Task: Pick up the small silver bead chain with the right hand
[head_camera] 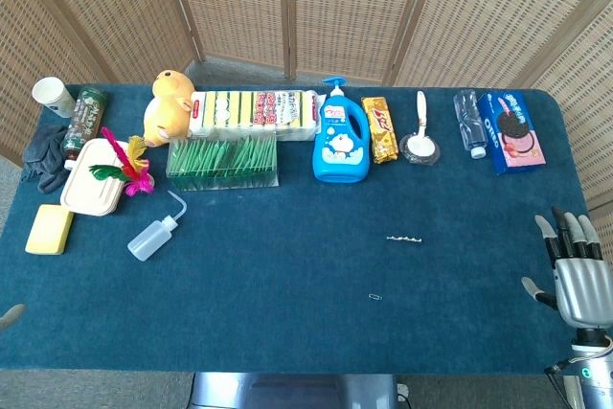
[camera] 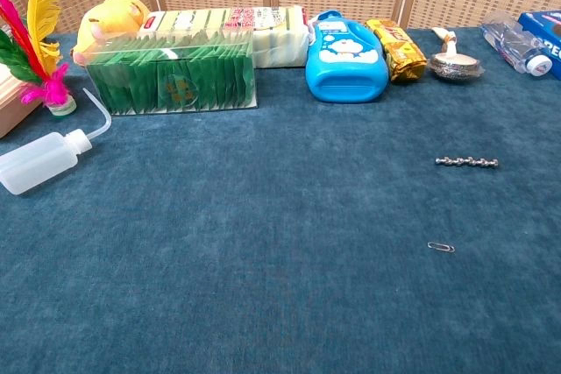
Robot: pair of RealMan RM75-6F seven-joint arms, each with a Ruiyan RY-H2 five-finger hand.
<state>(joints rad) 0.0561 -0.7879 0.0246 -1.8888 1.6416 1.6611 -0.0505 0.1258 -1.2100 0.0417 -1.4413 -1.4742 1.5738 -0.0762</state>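
Note:
The small silver bead chain [head_camera: 404, 238] lies straight and flat on the blue cloth, right of the table's middle; the chest view shows the bead chain [camera: 467, 161] at the right. My right hand [head_camera: 578, 269] hovers at the table's right edge, fingers spread and pointing away, holding nothing, well to the right of the chain. It does not appear in the chest view. Of my left hand only a small tip [head_camera: 11, 314] shows at the left edge of the head view.
A paper clip [head_camera: 375, 296] lies near the chain, toward the front. Along the back stand a blue detergent bottle [head_camera: 341, 136], a snack bar [head_camera: 381, 129], a steel-wool scrubber with a white handle, a water bottle [head_camera: 469, 122], a cookie box [head_camera: 512, 128], a green box [head_camera: 222, 161]. A squeeze bottle [head_camera: 153, 236] lies at left.

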